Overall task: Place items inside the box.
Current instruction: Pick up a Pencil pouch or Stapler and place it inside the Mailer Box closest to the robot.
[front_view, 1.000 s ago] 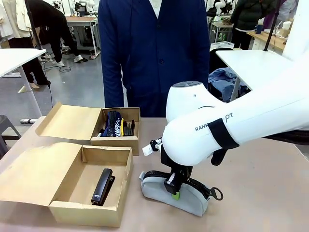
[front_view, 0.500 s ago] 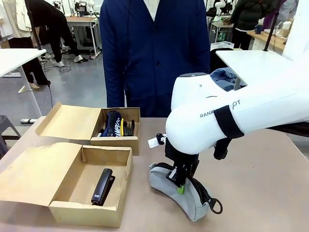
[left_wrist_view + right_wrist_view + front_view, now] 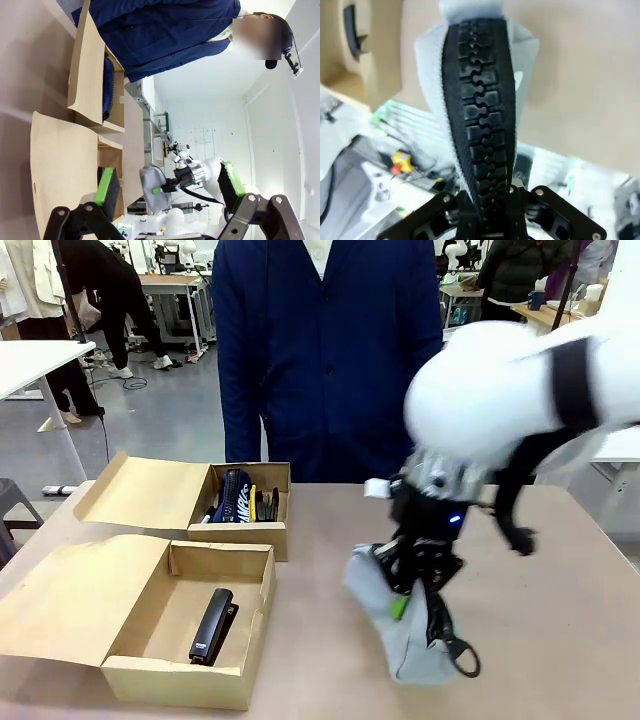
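Front view: the pale grey-blue case (image 3: pixel 412 658) hangs tilted from my right hand (image 3: pixel 400 606), pinched near the middle of its zip edge, lower end down near the worktop (image 3: pixel 570 640); I cannot tell whether that end touches it. The case's black zip (image 3: pixel 480 100) runs straight up from between my fingers in the right wrist view, and those fingers are clamped tight on the zip ridge. A black pull ring (image 3: pixel 463 656) dangles at the case's low end. This part of the front view is blurred.

My left hand (image 3: pixel 167 172) has its green-padded fingers spread wide with nothing between them.

Left of the case stand two open cardboard boxes, flaps folded outward. The near box (image 3: pixel 150 672) holds a black stapler (image 3: pixel 213 626) lying flat on its floor. The far box (image 3: pixel 240 538), just behind it, holds a navy pouch (image 3: pixel 232 498) with white lettering stood on edge, a yellow knife (image 3: pixel 252 502) beside it, and some dark slim things I cannot make out.

The worktop is a plain, matt, pinkish-beige surface, bare around the case. At its far edge stands a person (image 3: pixel 330 350) in a dark blue buttoned coat. Behind lies a workshop room: grey floor with cables, white tables to both sides, and other people farther back
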